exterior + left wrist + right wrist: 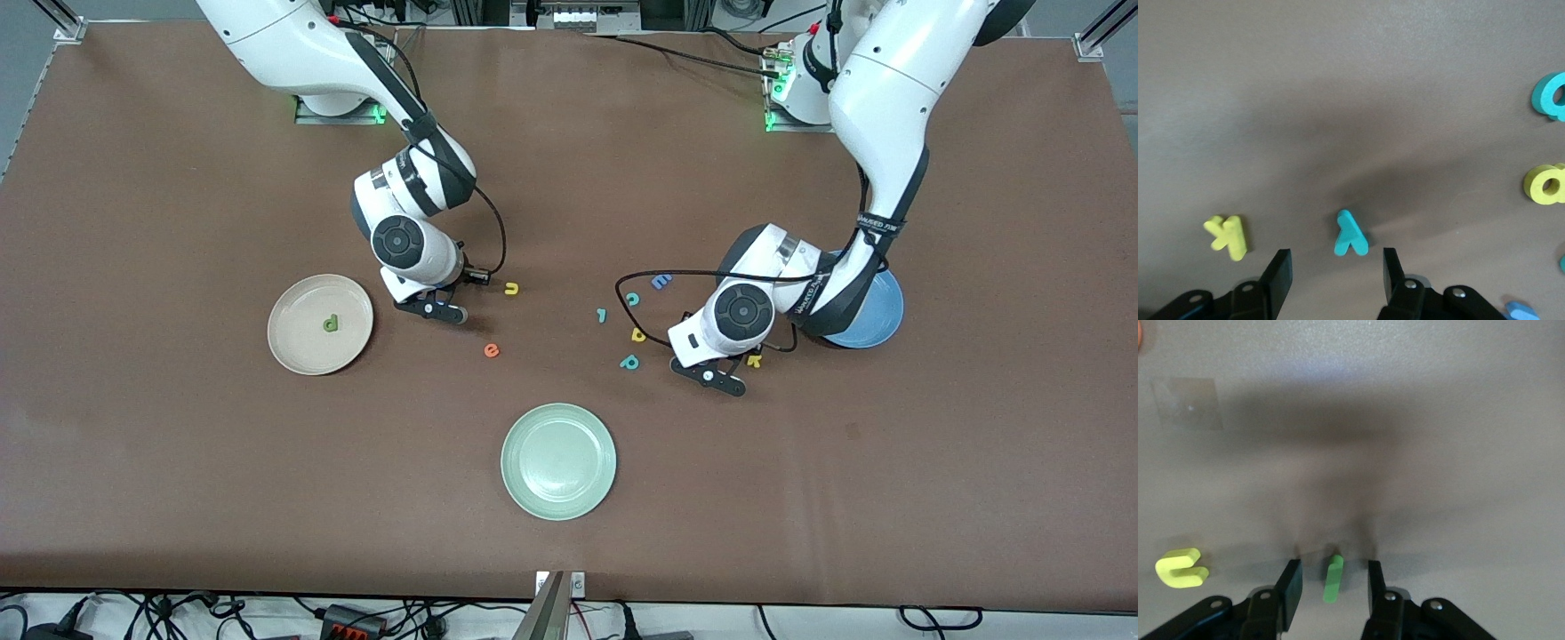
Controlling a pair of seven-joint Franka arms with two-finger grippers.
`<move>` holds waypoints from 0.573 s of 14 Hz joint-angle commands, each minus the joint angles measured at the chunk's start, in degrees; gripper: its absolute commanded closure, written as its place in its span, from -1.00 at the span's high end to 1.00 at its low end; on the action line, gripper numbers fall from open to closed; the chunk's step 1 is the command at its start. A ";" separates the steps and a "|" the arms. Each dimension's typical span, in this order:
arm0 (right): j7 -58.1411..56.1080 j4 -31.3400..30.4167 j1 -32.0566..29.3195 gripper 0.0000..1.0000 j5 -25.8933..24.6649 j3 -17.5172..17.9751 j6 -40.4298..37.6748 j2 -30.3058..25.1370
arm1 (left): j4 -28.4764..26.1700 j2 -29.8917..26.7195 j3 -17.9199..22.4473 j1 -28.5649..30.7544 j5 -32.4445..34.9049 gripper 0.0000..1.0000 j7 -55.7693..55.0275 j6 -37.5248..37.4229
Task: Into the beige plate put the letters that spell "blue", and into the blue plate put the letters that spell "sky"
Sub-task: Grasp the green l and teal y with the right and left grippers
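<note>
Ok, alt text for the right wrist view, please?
The right gripper sits low over the brown table, its open fingers straddling a thin green bar letter l. A yellow u lies on the table beside it.

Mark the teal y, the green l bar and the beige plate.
teal y point(1350, 235), left wrist view, where its strokes join.
green l bar point(1333, 577), right wrist view, middle of the bar.
beige plate point(286, 302), front view, bare floor near the rim.

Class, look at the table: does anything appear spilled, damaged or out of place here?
Nothing stands out. The foam letters lie flat and intact, one green letter is in the beige plate, and the pale green plate sits upright, unbroken.
</note>
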 commanded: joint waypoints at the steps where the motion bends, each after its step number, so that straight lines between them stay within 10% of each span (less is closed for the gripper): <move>1: 0.73 -0.30 0.35 -0.48 0.74 0.16 0.51 -0.07 | -2.00 -0.08 0.20 -0.28 0.50 0.27 -0.16 2.43; 8: 0.47 1.36 0.26 -1.00 0.74 0.07 -0.10 -0.07 | -3.41 0.54 0.20 -0.02 0.59 0.14 0.10 4.63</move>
